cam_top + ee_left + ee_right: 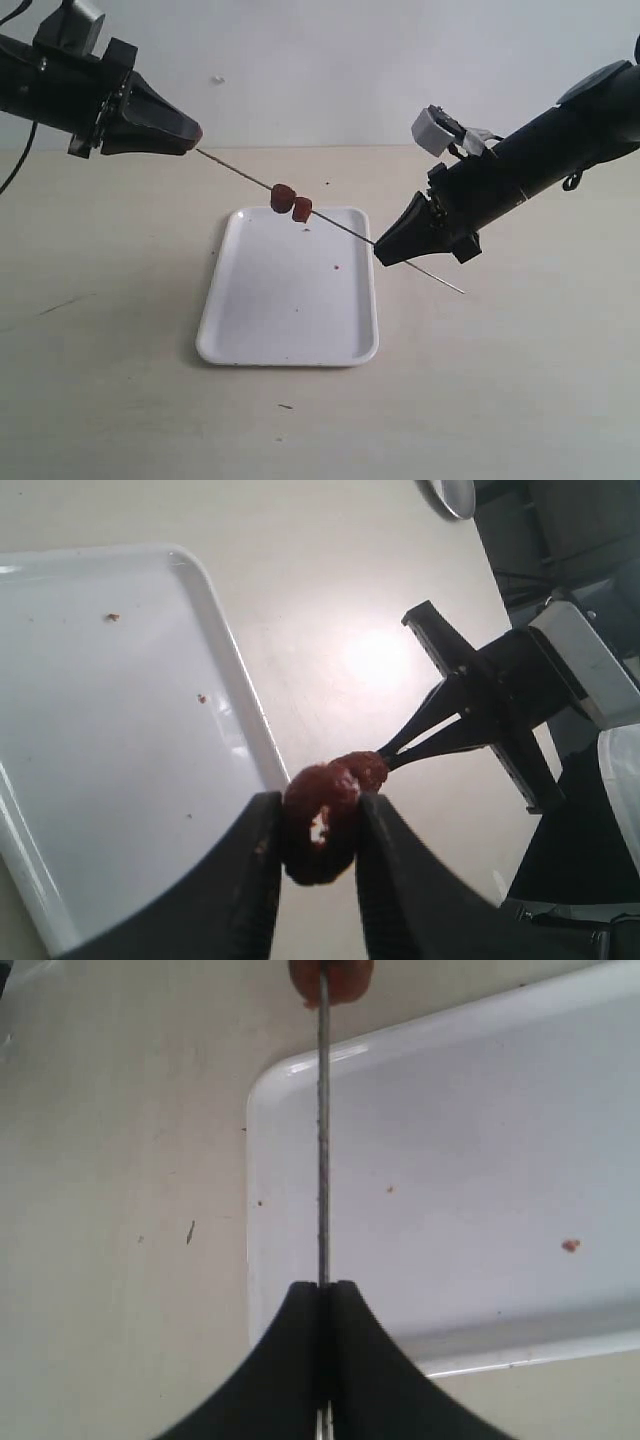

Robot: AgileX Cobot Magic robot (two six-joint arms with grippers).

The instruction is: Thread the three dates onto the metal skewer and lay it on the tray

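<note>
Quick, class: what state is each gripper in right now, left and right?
Left gripper: closed on a wrinkled dark red date.
Right gripper: closed on the thin dark grey metal skewer.

The left arm (60, 85) is reaching in from the upper left and tilting slightly downward. The left gripper (196, 134) is pinching a date (318, 835) between its fingers. The right arm (540, 160) is sloping down from the right toward the middle. The right gripper (380, 252) is clamping tight on the skewer (340, 228).
</note>
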